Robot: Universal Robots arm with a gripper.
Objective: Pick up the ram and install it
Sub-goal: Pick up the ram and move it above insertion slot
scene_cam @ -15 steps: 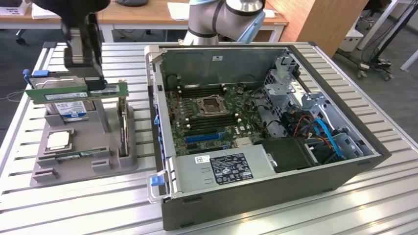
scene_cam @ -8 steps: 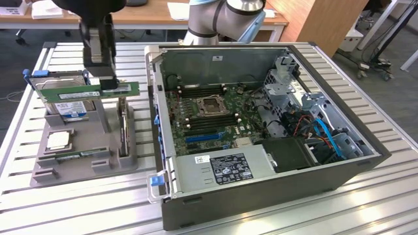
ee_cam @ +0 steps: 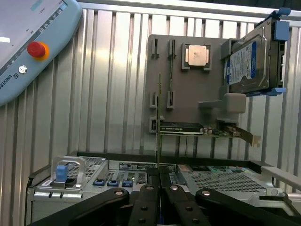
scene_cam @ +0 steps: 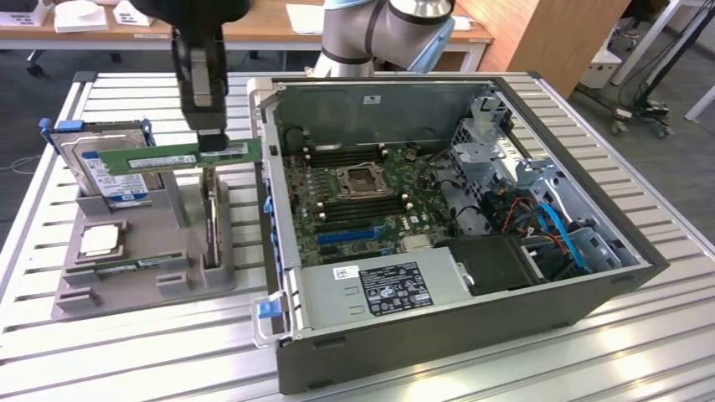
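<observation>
The hand is pressed together on the ram, pinching its upper long edge. The ram hangs roughly level above the holder, clear of it, near the open case but not yet over it. In the wrist view the ram shows edge-on as a thin straight line running out from between the fingertips.

By its look, the ram is light and stiff, but thin and fragile. It would tolerate little bending or twisting, and its chips and contact edge are best left untouched. The bare upper edge is the sensible place to grip, near the middle so the stick does not swing. Here the grip sits somewhat toward the end nearer the case, so the longer part sticks out toward the exterior view's left. The flat sides may be slippery, so a firm squeeze looks necessary.

Counted:
- Two rams, one in the hand and one in the holder.
- One hard drive, standing on edge in the holder.
- One processor chip, lying flat in the holder.
- One dark card, on the holder's case side.
- One holder and one case, both on the slatted desk.
- One motherboard inside the case, with dark memory slots on both sides of its socket. Their number is unclear.
</observation>
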